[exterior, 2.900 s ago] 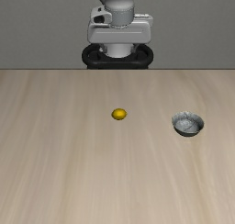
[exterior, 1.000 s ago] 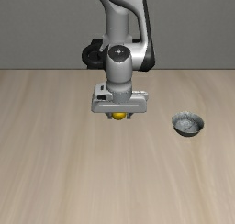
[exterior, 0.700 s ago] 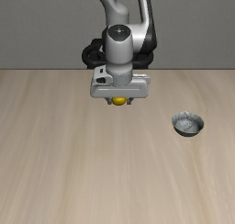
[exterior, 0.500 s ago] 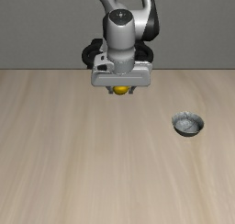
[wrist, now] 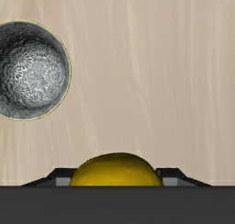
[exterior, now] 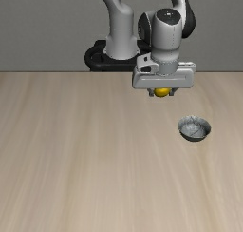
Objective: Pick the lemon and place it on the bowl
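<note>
Count: one lemon (exterior: 162, 91), one bowl (exterior: 194, 130), one gripper (exterior: 163, 87) with two fingers (wrist: 176, 176), one arm (exterior: 123, 22), one table (exterior: 66, 160).
Lemon: yellow, raised off the table, up and toward the exterior view's left of the bowl, near it but not over it.
Lemon in the wrist view: its rounded upper half bulges up between the two fingertips, and the bowl lies off to one side of it.
Gripper: pointing down and narrowed around the lemon, one finger on each side of it; contact seems firm on both sides, though the fingertips barely show.
Bowl: small, round and grey with a speckled inside, upright on the table with nothing in it that I can see.
Bowl and lemon: apart, with bare wood between them in the wrist view.
Table: pale wood grain, spread out all around the bowl.
Arm: rises behind the bowl from a dark base at the table's far edge.
</note>
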Robot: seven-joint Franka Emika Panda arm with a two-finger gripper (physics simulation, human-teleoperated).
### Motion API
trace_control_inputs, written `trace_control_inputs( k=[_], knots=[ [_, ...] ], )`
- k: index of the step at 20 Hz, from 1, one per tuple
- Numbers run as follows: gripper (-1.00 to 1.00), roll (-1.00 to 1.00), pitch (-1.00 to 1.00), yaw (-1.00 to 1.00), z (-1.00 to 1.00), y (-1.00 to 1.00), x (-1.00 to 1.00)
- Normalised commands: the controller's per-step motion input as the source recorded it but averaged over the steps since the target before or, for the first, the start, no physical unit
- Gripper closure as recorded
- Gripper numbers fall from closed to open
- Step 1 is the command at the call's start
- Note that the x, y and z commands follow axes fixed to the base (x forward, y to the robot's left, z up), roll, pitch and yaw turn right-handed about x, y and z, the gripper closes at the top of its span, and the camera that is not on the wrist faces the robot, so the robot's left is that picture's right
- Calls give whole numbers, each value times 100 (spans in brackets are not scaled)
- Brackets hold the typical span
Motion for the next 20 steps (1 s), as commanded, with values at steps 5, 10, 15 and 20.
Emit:
trace_control_inputs(
  k=[5, 10, 15, 20],
  knots=[
    [100, 0, 0, 0, 0, 100, 0],
    [100, 0, 0, 0, 0, 60, 40],
    [100, 0, 0, 0, 0, 0, 100],
    [-100, 0, 0, 0, 0, 0, 20]
  ],
)
